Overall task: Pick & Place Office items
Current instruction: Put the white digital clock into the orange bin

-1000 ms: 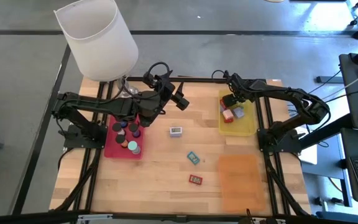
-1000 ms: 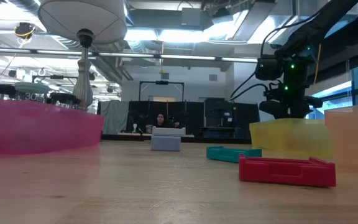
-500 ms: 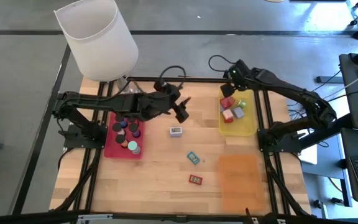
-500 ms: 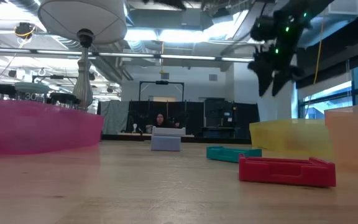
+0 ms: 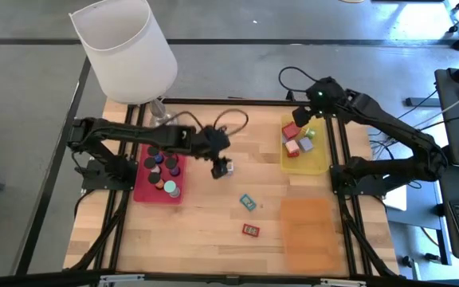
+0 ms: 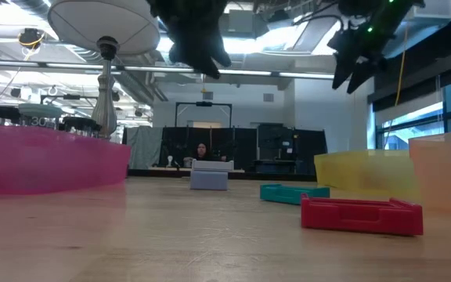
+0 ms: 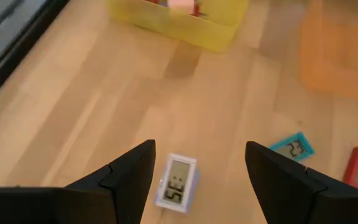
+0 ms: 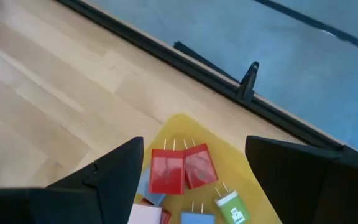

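**Mia:** What is the left gripper (image 5: 222, 165) doing?

**Sam:** It is hanging right over the small white clock with a grey screen (image 7: 178, 189) in the middle of the wooden counter (image 5: 213, 215). Its jaws are standing apart, with nothing in them, one on each side of the clock.

**Mia:** How should it pick it up well?

**Sam:** I think it should go straight down, keep the clock in the middle, and squeeze its two long sides softly, so it is not sliding away.

**Mia:** And the right gripper (image 8: 191, 186)?

**Sam:** It is floating above the yellow plastic tray (image 5: 313, 163), far from the white clock. It is holding nothing, and its jaws are apart. Red, blue and green little plug blocks (image 8: 180, 168) are lying in that tray.

**Mia:** What else is near the white clock?

**Sam:** A flat teal clock (image 5: 248, 201) and a flat red clock (image 5: 250, 230) are lying a bit away from it. A red tray of round pieces (image 5: 162, 171) is sitting beside it, with a big white lamp (image 5: 126, 52) behind. An orange tray (image 5: 309, 231) is farther off. Nothing is blocking the way down.
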Tool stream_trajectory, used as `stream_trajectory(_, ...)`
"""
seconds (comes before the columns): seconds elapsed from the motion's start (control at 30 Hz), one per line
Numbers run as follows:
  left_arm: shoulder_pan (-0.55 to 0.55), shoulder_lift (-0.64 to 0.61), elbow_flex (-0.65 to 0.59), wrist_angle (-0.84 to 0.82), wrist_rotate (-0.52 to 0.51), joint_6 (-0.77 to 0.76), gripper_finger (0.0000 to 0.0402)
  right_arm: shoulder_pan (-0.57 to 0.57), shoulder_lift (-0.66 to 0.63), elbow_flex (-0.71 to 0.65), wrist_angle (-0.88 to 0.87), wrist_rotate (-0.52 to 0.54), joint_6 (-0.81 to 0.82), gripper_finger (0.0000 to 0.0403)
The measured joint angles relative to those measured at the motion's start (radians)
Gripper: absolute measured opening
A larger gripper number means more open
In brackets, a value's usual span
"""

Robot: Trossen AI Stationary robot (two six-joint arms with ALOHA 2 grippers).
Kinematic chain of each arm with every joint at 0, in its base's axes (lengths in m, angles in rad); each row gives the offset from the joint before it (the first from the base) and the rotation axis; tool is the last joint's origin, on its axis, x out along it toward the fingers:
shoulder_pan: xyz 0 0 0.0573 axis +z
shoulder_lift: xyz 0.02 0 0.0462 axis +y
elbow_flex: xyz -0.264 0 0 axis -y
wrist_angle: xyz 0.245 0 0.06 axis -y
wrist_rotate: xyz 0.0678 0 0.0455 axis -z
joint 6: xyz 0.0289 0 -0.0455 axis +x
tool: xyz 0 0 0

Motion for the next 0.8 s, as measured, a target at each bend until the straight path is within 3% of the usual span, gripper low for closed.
stream_trajectory(0.17,-0.057,0.0,-0.099,0.13,-0.117,-0.031,0.0246,0.0,-0.077,0.0,-0.001,-0.008,0.0,0.0286)
stream_trajectory(0.37,-0.095,0.0,-0.191,0.231,-0.146,-0.031,0.0246,0.0,-0.171,0.0,-0.001,-0.034,0.0,0.0286)
stream_trajectory(0.8,-0.088,0.0,-0.357,0.328,-0.187,0.192,0.0246,0.0,-0.215,0.0,-0.001,-0.034,0.043,0.0286)
